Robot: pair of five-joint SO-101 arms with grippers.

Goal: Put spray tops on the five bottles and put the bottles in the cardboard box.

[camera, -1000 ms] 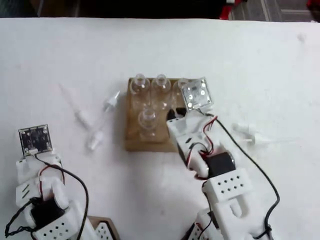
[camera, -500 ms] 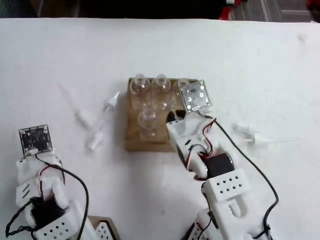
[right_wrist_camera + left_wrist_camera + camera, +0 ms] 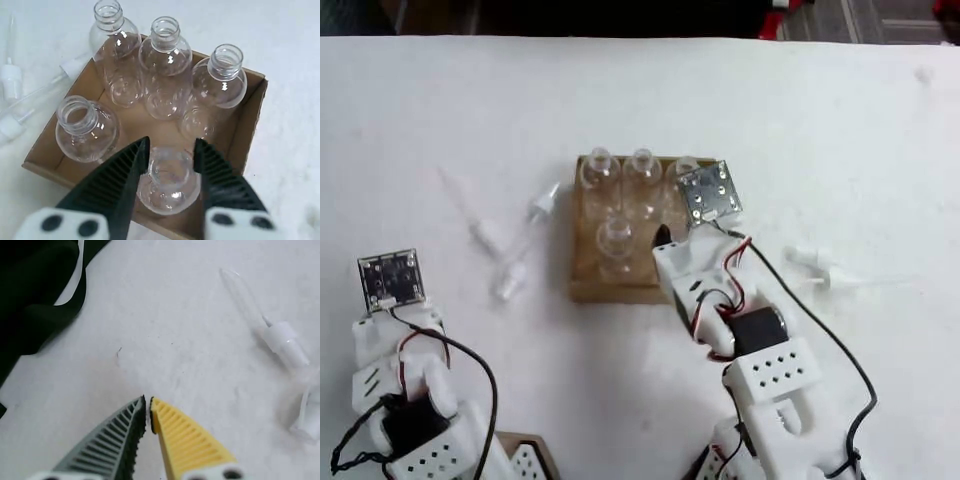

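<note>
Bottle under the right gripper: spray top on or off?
Off. The bottle stands in the cardboard box with a bare open neck; the right gripper is open, one finger on either side.

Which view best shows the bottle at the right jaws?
Right wrist view: the bottle, uncapped, sits in the box beneath open jaws. High view: the right arm covers it. Left wrist view faces spray tops.

Five bottles (image 3: 165,65) are counted, none fitted with a top. One cardboard box (image 3: 250,125) is recorded. Five spray tops are noted on the tabletop (image 3: 650,90): three spray tops (image 3: 480,232) on one side of the box and two (image 3: 817,262), lying close together, on the other.
</note>
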